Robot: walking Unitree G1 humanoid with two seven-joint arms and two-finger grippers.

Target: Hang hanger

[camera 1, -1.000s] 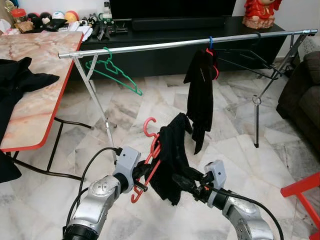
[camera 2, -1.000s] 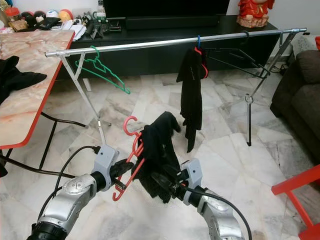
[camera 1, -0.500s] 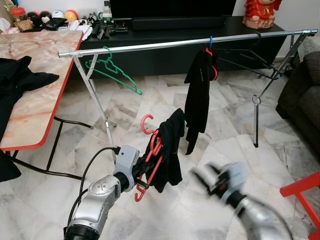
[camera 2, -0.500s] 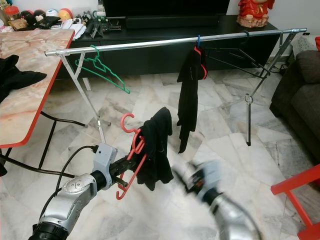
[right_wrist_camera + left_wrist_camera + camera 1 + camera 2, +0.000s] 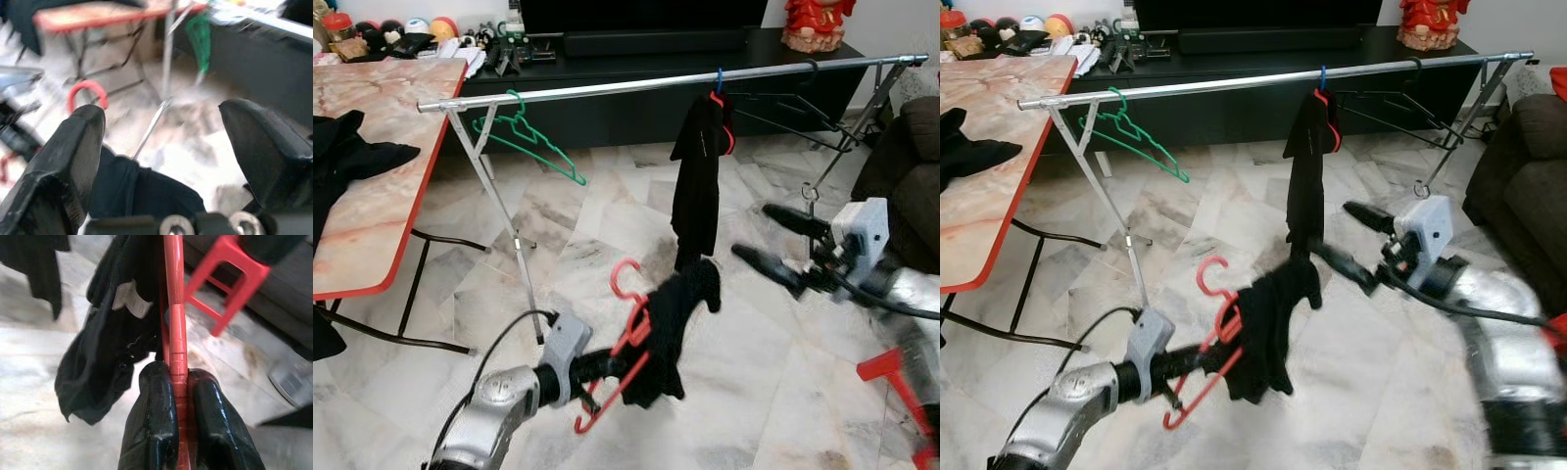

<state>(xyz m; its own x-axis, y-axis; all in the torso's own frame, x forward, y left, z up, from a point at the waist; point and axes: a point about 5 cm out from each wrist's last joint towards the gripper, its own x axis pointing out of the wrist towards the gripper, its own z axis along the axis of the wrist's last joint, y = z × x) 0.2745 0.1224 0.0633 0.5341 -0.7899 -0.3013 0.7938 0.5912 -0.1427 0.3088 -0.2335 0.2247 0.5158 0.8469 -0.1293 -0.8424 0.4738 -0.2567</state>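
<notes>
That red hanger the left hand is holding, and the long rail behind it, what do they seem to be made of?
The red hanger looks like moulded plastic: uniform glossy red, with a seam line showing in the left wrist view where the left hand clamps it. The black garment draped on it looks like soft matte fabric. The rail appears to be metal tubing, silvery with a bright sheen, though chrome or aluminium I can't tell.

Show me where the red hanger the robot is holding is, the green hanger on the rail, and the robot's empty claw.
red hanger (image 5: 628, 284), left eye view, on its curved hook.
green hanger (image 5: 536, 149), left eye view, on its sloping shoulder bar.
right gripper (image 5: 775, 243), left eye view, midway between its spread black fingertips.
</notes>
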